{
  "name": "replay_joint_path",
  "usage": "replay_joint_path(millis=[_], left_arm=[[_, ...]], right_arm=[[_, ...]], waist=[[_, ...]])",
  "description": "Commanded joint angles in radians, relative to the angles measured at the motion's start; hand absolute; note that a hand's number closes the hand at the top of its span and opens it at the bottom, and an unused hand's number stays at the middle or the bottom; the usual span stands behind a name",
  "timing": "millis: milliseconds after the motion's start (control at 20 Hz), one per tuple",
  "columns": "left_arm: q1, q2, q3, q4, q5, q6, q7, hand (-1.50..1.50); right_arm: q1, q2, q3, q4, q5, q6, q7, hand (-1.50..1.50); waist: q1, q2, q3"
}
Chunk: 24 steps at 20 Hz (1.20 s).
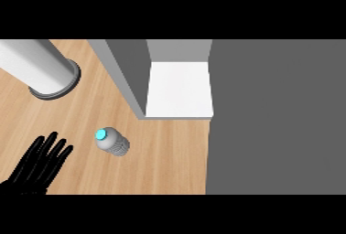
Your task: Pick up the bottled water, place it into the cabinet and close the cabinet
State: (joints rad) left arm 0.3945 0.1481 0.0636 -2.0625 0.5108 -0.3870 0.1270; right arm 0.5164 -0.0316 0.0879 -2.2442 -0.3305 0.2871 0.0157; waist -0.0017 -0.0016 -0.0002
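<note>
The bottle [112, 141] stands on the worktop [169, 160], ungrasped; the cabinet [177, 87] is open. Your left hand [37, 162] rests with fingers spread straight, holding nothing. All steps remain.

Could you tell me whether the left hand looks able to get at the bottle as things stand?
Probably yes. The left hand is open at the view's lower left, and the bottle stands upright just to its right on the counter, with only bare wood between them. The cabinet lies beyond, out of the way.
</note>
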Motion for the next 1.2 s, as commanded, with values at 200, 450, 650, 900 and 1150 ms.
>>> replay_joint_path(millis=[200,450,650,900,1150], left_arm=[[0.003,-0.069,0.006,0.094,-0.132,0.004,-0.091,-1.50],[-0.113,0.001,0.114,0.257,-0.107,-0.071,-0.152,-1.50],[-0.210,-0.001,0.113,0.425,-0.200,-0.073,-0.229,-1.50],[-0.325,0.045,0.151,0.617,-0.237,-0.101,-0.285,-1.50],[-0.308,0.000,0.101,0.601,-0.281,-0.067,-0.262,-1.50]], right_arm=[[0.005,-0.017,-0.060,-0.020,-0.067,0.020,0.013,-1.50],[0.018,0.014,-0.009,0.028,0.025,0.056,-0.060,-1.50],[0.106,0.030,0.070,0.001,0.087,0.068,-0.080,-1.50],[0.005,0.010,-0.013,0.058,0.023,0.062,-0.076,-1.50],[0.069,-0.011,-0.017,0.043,0.002,0.096,-0.105,-1.50]], waist=[[0.001,0.000,0.000],[-0.001,0.000,0.000],[-0.007,0.000,0.000],[-0.006,0.003,0.000],[-0.004,0.001,0.000]])
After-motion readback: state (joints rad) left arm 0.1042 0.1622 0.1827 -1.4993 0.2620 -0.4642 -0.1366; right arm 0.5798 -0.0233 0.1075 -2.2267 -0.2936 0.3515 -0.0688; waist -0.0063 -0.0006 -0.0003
